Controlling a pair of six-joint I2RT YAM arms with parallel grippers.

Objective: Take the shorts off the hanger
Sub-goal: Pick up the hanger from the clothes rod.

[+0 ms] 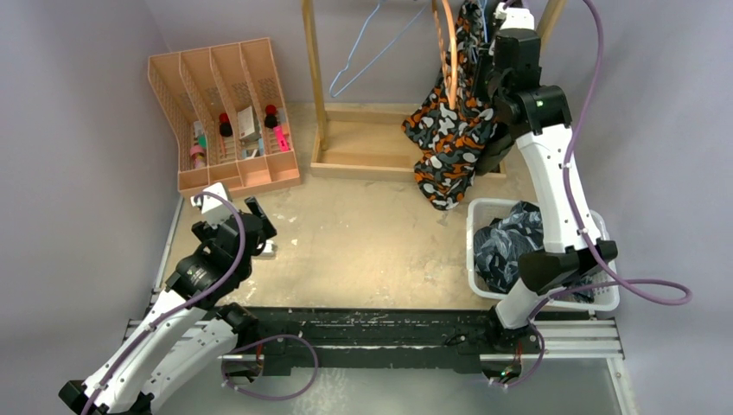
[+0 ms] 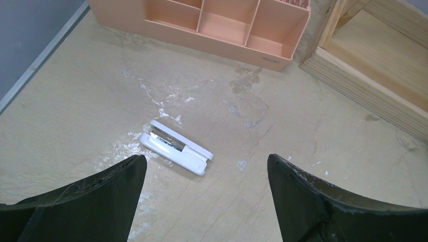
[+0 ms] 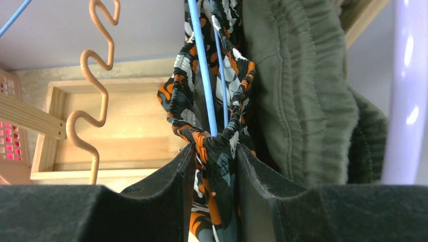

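Our right claw (image 3: 214, 166) was pinching the waistband of the soft orange-white-black camouflage shorts (image 3: 229, 75), which hung just above it on a thin blue wire hanger (image 3: 202, 65). We judged a pull could snag the elastic and drag the hanger along. Our left claw (image 2: 204, 160) stood spread.

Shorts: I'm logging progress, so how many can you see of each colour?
camo shorts: 1
olive shorts: 1
blue-grey shorts: 1
Total: 3
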